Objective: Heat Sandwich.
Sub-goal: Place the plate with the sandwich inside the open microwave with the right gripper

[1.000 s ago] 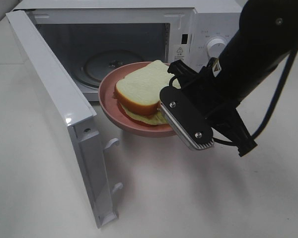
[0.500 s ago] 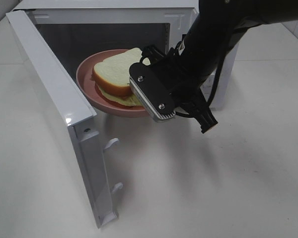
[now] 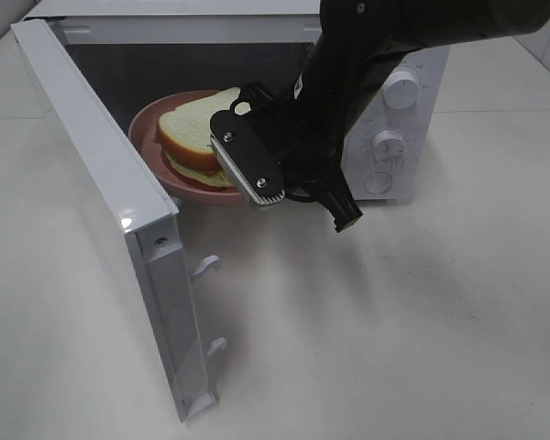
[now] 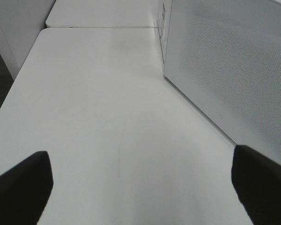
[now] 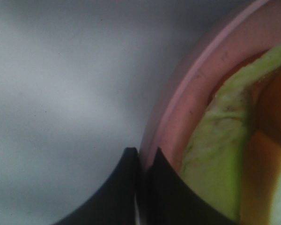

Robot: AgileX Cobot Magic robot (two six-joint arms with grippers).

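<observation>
Closest, the right claw (image 5: 143, 153) pinches the rim of the round pink plate (image 3: 145, 137) between 2 fingertips. Just beyond them, the pale yellow-green, orange-layered sandwich (image 3: 191, 137) sits on it, at the mouth of the open white microwave (image 3: 385, 128). The left claw (image 4: 140, 187) is spread wide.

High exterior view down onto microwave (image 3: 399, 137); left wrist low along table (image 4: 107, 117); right wrist tight against shared plate (image 5: 192, 93) rim.

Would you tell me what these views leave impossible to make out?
- Right wrist: sandwich blurred, cut off by the frame edge beside the right gripper.
- Exterior high: that gripper's arm covers the pink plate's near side, so whether it rests on the microwave floor is unclear; dial markings too small.
- Left wrist: left gripper's fingers cut off at the edge.
</observation>
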